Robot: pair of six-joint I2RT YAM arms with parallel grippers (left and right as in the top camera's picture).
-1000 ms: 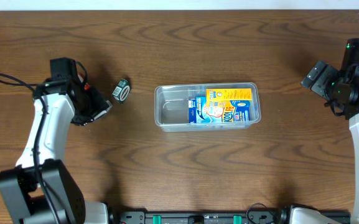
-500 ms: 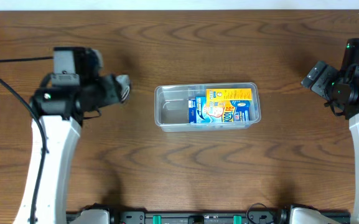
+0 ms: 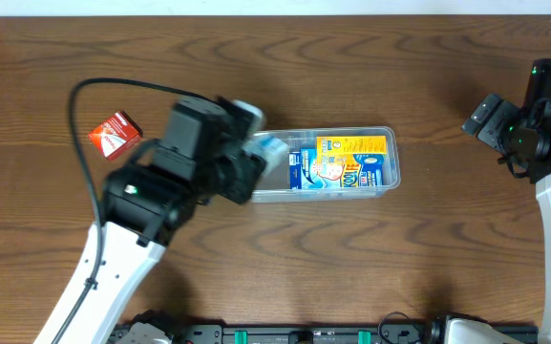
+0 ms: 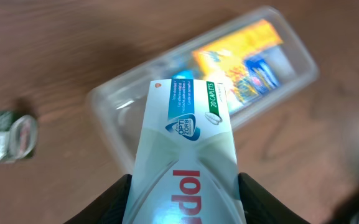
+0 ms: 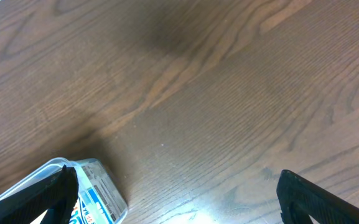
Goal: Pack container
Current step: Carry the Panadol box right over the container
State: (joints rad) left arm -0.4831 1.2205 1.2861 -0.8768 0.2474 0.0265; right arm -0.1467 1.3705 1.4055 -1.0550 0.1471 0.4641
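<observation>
My left claw (image 4: 182,202) gripped the caplets box (image 4: 188,137) by its long sides, its free end aimed at the bare left end of the clear container (image 3: 392,162), since the blue-and-yellow box (image 3: 342,164) took up the rest. The container sat at the middle of the bench (image 3: 351,57). My right claw (image 5: 179,199) hung wide open near the right edge, holding nothing, clear of the drop

My bench (image 3: 351,268) was dark, grained wood. Directly on it sat the clear container (image 3: 351,194) near the middle, a small red box (image 3: 115,134) well left, and a small green-and-white pack (image 4: 11,135) lying nearby.
</observation>
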